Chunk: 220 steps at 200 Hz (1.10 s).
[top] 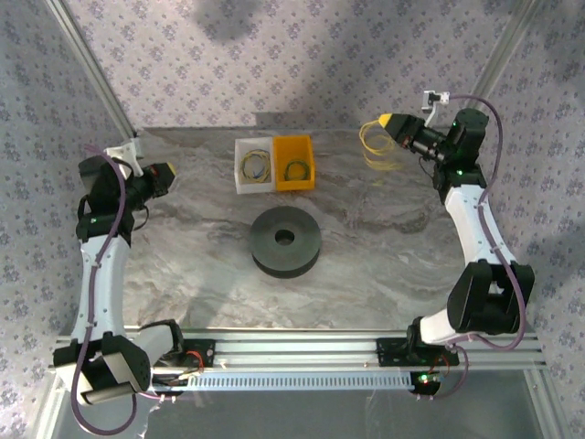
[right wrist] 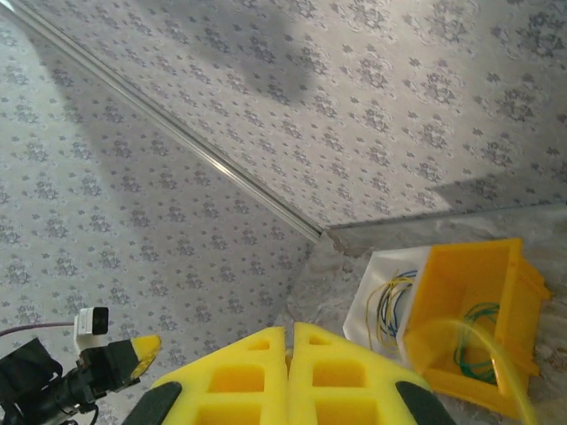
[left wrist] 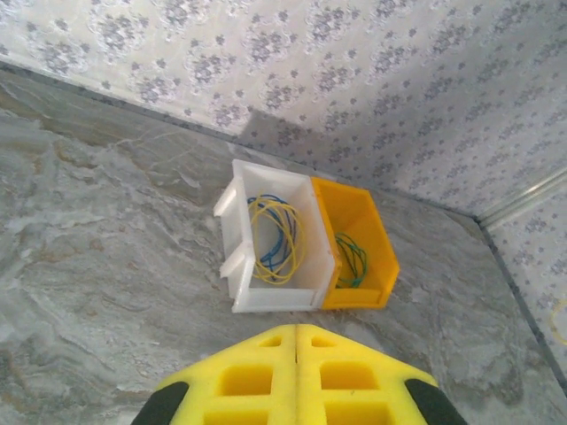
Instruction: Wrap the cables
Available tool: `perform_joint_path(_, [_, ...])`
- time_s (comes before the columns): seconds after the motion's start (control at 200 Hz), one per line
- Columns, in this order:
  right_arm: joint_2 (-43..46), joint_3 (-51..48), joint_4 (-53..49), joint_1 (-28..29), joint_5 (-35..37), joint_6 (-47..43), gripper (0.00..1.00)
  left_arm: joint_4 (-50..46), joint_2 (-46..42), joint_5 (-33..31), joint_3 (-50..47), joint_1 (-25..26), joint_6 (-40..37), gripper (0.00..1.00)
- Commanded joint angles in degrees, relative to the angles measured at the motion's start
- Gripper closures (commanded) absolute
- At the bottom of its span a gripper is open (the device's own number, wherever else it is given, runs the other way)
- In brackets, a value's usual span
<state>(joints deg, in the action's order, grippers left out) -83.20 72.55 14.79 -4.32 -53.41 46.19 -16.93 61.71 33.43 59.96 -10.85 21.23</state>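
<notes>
Left gripper: I am seeing its yellow foam pads pressed flat together with nothing between them. It is hovering over the left side of the table, pointing toward the bins.
Right gripper: I am reading its blocky yellow pads as closed, pinching the yellow cable loop at the far right of the table.
Yellow cable loop: thin, springy wire, hanging from the fingertips in loose rings. I cannot tell whether its lower end is touching the surface.
White bin: smooth open-topped plastic, sitting at the far middle of the table and holding yellow and blue wires in a slack coil.
Yellow bin: glossy plastic with a sloped front, touching the white bin's right side. A green wire coil is lying inside it.
Spool: dark grey thick disc with a round centre hole, lying flat near the table centre, apart from both bins.
Table: grey, marble-veined, matte.
</notes>
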Motion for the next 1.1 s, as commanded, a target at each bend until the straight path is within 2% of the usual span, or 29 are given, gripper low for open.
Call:
perform_joint_path(0.0, [0.5, 1.3, 2.3, 1.5, -1.1, 0.8, 1.00, 1.5, 0.0, 6.2, 0.6, 1.4, 0.3, 1.00])
perform_joint_path(0.05, [0.4, 2.2, 3.7, 2.5, -0.9, 2.3, 1.00, 2.1, 0.7, 7.6, 0.5, 3.5, -0.2, 0.97])
perform_joint_path(0.135, [0.2, 3.6, 5.9, 4.7, -0.6, 4.7, 1.00, 3.1, 2.1, 8.2, 0.7, 8.8, -1.7, 0.62])
perform_joint_path(0.255, [0.0, 5.2, 8.8, 9.1, 0.4, 7.2, 1.00, 8.6, 4.2, 7.8, 0.5, 15.1, -0.8, 0.34])
perform_joint_path(0.36, [-0.2, 6.3, 11.3, 12.8, 1.7, 9.0, 1.00, 16.4, 7.1, 8.6, 0.0, 18.4, 2.6, 0.14])
perform_joint_path(0.425, [-0.4, 6.9, 12.6, 15.2, 2.6, 9.9, 1.00, 21.4, 9.3, 9.3, -0.2, 20.0, 5.2, 0.06])
perform_joint_path(0.565, [-0.8, 8.1, 14.4, 19.3, 4.1, 10.7, 1.00, 31.1, 14.9, 10.4, 0.2, 24.2, 10.3, 0.03])
perform_joint_path(0.81, [-1.3, 9.0, 17.0, 22.2, 5.3, 12.0, 1.00, 44.0, 23.3, 10.2, 0.8, 30.1, 18.2, 0.03])
perform_joint_path(1.094, [-2.2, 9.8, 18.3, 24.0, 5.5, 12.6, 1.00, 51.5, 26.4, 9.6, 1.8, 31.1, 22.4, 0.06])
